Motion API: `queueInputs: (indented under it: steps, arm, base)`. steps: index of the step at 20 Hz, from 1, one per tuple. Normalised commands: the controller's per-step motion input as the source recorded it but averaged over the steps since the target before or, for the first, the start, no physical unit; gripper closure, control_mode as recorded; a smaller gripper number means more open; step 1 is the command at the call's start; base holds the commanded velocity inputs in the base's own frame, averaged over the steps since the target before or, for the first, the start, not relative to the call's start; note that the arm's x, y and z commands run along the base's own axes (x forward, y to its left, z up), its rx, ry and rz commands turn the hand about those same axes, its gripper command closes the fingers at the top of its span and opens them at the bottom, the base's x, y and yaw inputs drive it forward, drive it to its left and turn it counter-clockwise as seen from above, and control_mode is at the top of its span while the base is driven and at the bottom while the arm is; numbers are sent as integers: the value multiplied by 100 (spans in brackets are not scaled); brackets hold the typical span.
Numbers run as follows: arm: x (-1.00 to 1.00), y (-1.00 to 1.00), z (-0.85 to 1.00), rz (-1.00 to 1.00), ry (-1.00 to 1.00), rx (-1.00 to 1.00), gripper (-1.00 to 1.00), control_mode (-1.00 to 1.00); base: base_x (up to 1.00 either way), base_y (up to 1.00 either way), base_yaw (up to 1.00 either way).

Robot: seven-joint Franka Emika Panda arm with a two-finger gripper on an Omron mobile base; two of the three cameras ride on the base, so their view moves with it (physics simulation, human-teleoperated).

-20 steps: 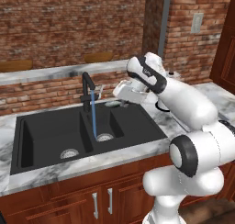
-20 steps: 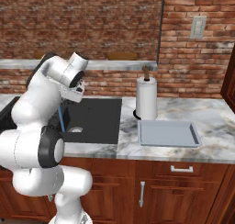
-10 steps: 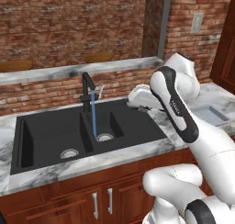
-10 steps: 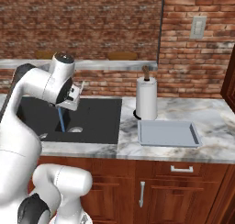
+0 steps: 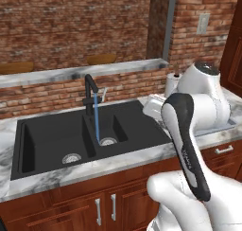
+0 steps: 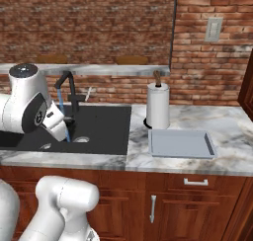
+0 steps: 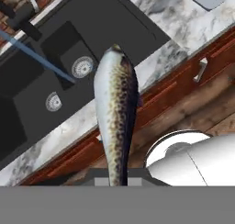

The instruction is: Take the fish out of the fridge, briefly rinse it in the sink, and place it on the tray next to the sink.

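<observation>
Right, your tool pinches the fish [image 7: 116, 113] by its tail end; the finger tips themselves are hidden at the bottom of the hand view, so the grip reads only from the fish jutting straight out. Fish is slender, speckled dark back, pale silvery flank, blunt head pointing toward the sink [image 7: 69, 76]. It hangs over the worktop [image 7: 151, 67] front edge and the reddish wood cupboards [image 7: 183, 103], not over a basin.

Sink is matte black, rectangular, two basins, round metal drains; an angular black faucet [image 5: 90, 90] runs a thin blue stream [image 5: 97, 116] into the right-hand basin. Worktop is grey-white marble.

The tray [image 6: 182, 143] is flat, pale grey-blue, shallow rim, just beside the sink's right edge, nothing on it. A white paper-towel roll [image 6: 158, 105] stands upright behind its left corner, near but apart.
</observation>
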Motion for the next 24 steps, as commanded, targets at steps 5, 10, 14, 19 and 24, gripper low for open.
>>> queueInputs:
  steps: [5, 10, 14, 19, 24]
  arm:
    - [-33, -22, 0, -72, 21, -14, 100, -100]
    - [-1, -84, 0, -70, 22, -1, 100, -100]
    - [28, -100, 0, -50, 25, 2, 100, -100]
    - [41, -81, 0, -19, 6, 0, 100, -100]
    - [50, -49, -5, 2, 1, 0, 100, -100]
  base:
    - [0, 0, 0]
    - [0, 0, 0]
    - [0, 0, 0]
    - [0, 0, 0]
    - [0, 0, 0]
